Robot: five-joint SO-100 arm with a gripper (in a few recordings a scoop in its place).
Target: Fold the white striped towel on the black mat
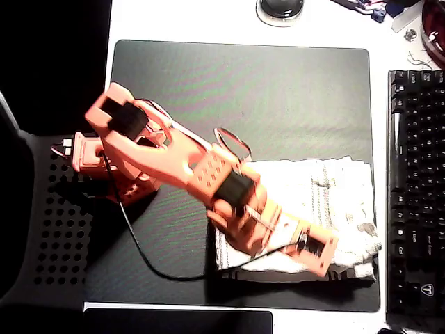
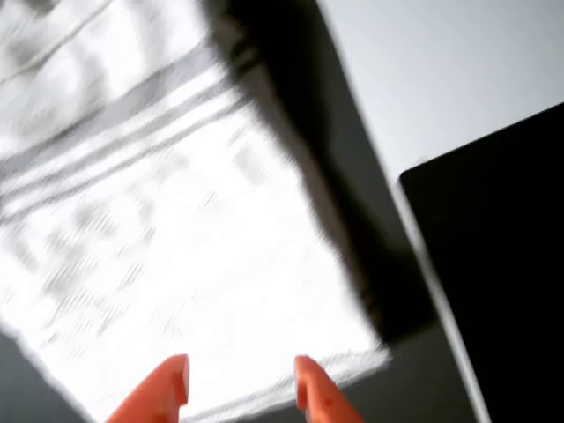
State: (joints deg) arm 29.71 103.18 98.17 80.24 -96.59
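Across the middle of the overhead view lies the black mat [image 1: 278,90] on the white surface [image 1: 208,21], with its upper half bare. On its lower right part rests the white striped towel [image 1: 334,188], folded into a rough rectangle and a little rumpled, its right edge reaching the mat's right border and its lower edge close to the mat's bottom border. Grey stripes run across it near the middle.

Over the towel's left and lower portion reaches the orange arm [image 1: 174,160], stretching from its base at the mat's left edge down toward the right. The tool [image 1: 321,252] sits at the arm's far end, above the towel's lower edge — whether it touches the cloth cannot be told from above.

From the wrist view, blurred, the towel [image 2: 176,247] spreads from the upper left down to the bottom, with a band of grey stripes crossing its upper part. The tool [image 2: 240,388] shows two orange fingertips [image 2: 167,388] parted with a gap between them — nothing is caught there, and the towel's lower hem lies just beyond them. The dark mat [image 2: 352,220] runs beside the towel on the right.

A black keyboard [image 1: 416,188] stands right of the mat, and a perforated black panel [image 1: 55,229] lies left of it under the arm's base.
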